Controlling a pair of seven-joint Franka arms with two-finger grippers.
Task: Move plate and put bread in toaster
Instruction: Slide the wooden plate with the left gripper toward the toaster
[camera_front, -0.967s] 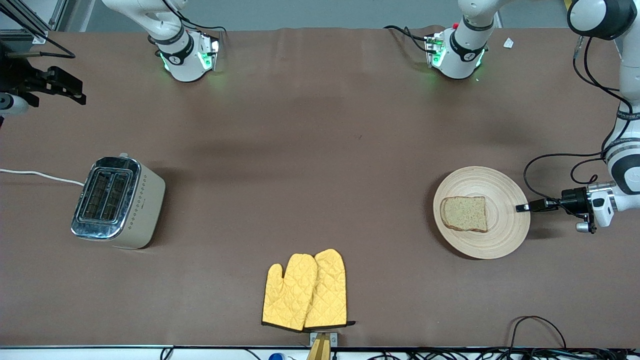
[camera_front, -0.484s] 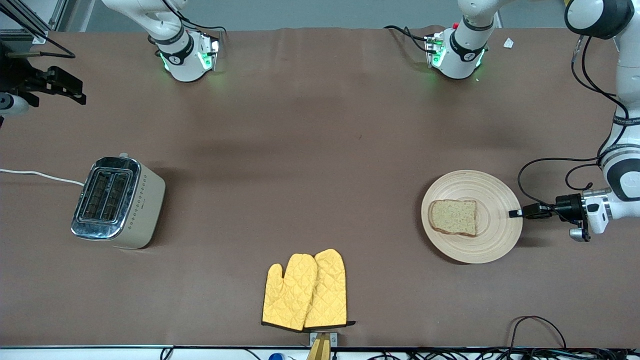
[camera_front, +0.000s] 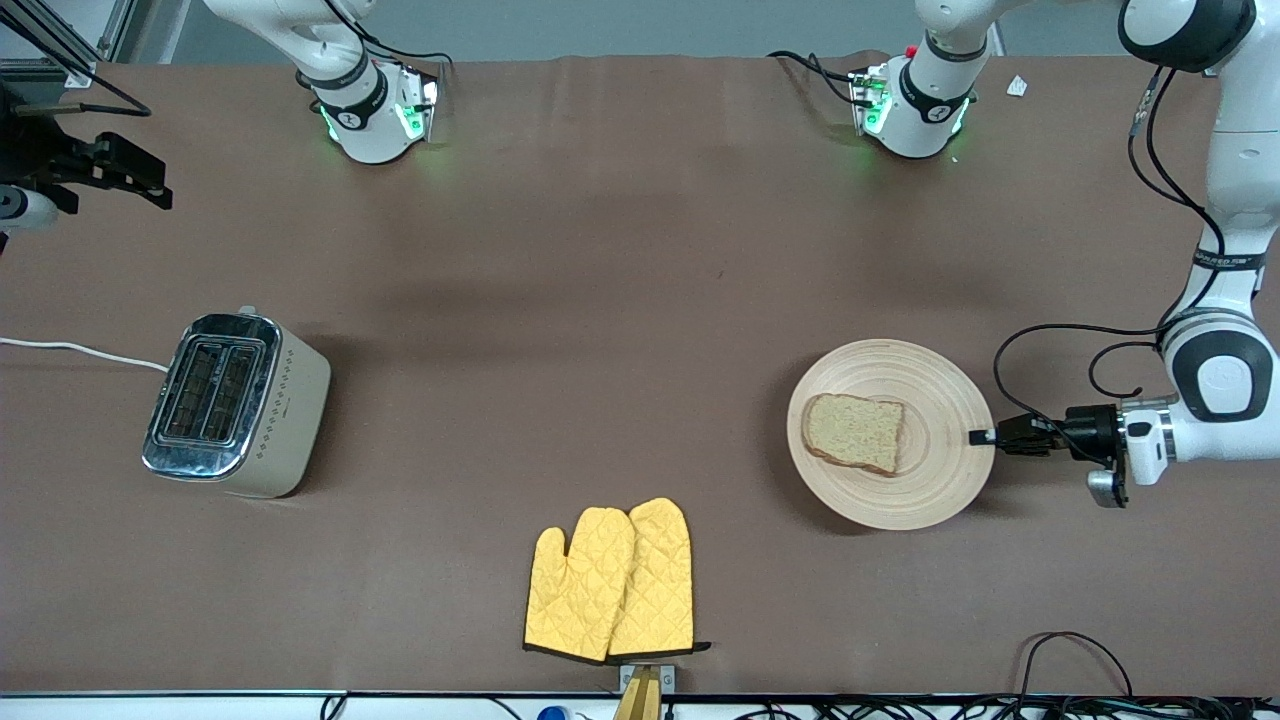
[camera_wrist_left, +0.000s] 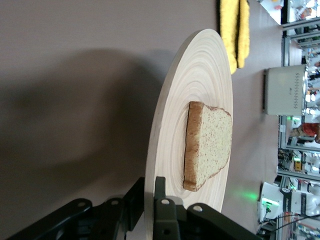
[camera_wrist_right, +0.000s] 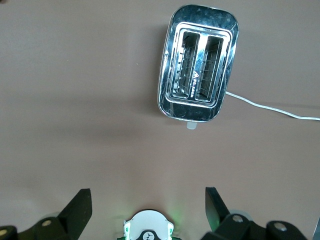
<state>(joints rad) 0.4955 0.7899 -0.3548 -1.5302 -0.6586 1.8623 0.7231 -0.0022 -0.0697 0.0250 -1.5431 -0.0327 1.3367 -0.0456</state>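
Observation:
The light-wood plate (camera_front: 925, 475) is held above the table toward the left arm's end, with the brown bread slice (camera_front: 855, 432) on it. My left gripper (camera_front: 982, 437) is shut on the plate's rim at the edge toward the left arm's end. In the left wrist view the fingers (camera_wrist_left: 165, 197) pinch the plate (camera_wrist_left: 200, 75), and the bread (camera_wrist_left: 207, 145) lies just past them. The toaster (camera_front: 232, 402) stands toward the right arm's end, slots empty. My right gripper (camera_wrist_right: 147, 205) is open high above the table; the toaster (camera_wrist_right: 197, 62) shows below it.
A pair of yellow oven mitts (camera_front: 612, 580) lies near the table's front edge, midway between the arms. The toaster's white cord (camera_front: 80, 352) runs off the table's end. Both arm bases (camera_front: 370, 110) stand along the far edge.
My left gripper has lifted and carried the plate with the bread toward the middle of the table and slightly nearer the front camera. The right arm has not moved.

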